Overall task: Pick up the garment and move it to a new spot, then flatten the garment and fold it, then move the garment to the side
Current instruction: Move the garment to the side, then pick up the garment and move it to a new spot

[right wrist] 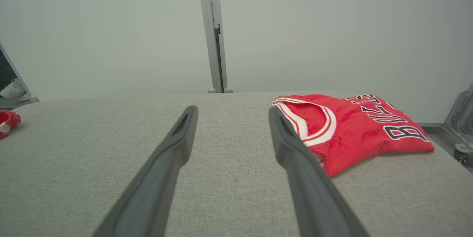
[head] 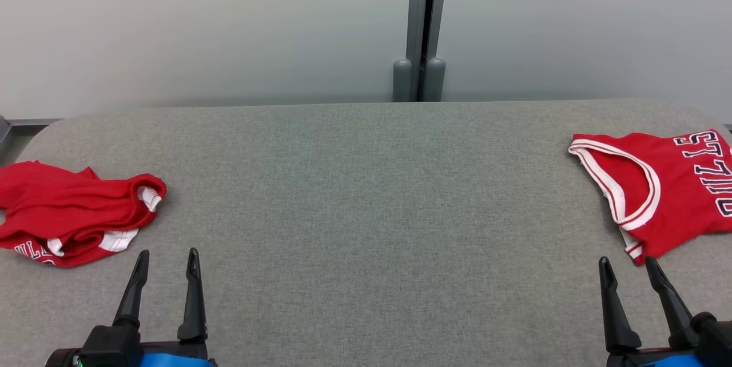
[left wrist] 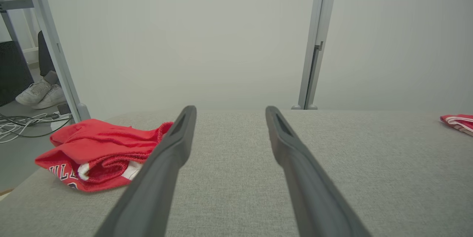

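Note:
A crumpled red garment (head: 74, 212) with white trim lies in a heap at the left edge of the grey fabric table (head: 366, 195); the left wrist view has the garment (left wrist: 99, 152) just left of my fingers. My left gripper (head: 167, 258) hovers open a little in front of and to the right of it, holding nothing. A second red jersey (head: 663, 190) with white trim and dark lettering lies folded flat at the right edge, also seen as the jersey (right wrist: 354, 130) in the right wrist view. My right gripper (head: 627, 267) stands open just in front of it.
Pale partition panels with a grey post (head: 422, 30) stand behind the table. Beyond the left edge, a person's white shoes (left wrist: 38, 95) and cables (left wrist: 22, 126) rest on the floor. A grey metal bracket (right wrist: 460, 119) sits off the table's right end.

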You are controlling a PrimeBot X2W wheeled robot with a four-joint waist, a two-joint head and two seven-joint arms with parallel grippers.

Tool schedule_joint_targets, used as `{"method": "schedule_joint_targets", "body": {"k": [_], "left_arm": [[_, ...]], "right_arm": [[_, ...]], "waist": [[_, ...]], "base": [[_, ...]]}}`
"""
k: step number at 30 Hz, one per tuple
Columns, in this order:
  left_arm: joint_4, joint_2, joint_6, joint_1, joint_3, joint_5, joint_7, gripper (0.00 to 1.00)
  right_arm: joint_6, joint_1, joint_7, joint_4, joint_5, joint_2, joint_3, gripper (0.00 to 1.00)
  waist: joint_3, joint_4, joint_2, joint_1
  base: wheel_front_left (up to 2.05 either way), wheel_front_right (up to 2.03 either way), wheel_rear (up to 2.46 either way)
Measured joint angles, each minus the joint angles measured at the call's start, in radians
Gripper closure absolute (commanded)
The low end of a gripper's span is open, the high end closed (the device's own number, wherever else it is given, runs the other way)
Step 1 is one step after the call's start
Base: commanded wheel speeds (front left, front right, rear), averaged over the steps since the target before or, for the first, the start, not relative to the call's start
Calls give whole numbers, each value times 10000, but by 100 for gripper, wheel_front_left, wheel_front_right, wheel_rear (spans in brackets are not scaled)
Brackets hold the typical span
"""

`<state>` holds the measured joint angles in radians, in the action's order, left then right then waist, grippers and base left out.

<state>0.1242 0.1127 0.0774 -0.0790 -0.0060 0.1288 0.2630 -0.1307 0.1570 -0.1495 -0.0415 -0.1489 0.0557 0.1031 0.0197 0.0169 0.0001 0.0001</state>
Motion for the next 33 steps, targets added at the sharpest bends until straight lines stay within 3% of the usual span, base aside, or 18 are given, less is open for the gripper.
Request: {"method": "schedule_joint_targets", "body": {"k": [12, 33], "left_arm": [[102, -25, -2, 153, 148, -82, 0, 0], [219, -36, -17, 382, 460, -40, 0, 0]], "right_arm": [[0, 103, -73, 148, -190, -44, -270, 0], [0, 43, -485, 897, -648, -56, -593, 0]], "waist": [[39, 804, 0, 0], [114, 3851, 0, 0]], "base": [[0, 0, 0], [0, 0, 0]]}}
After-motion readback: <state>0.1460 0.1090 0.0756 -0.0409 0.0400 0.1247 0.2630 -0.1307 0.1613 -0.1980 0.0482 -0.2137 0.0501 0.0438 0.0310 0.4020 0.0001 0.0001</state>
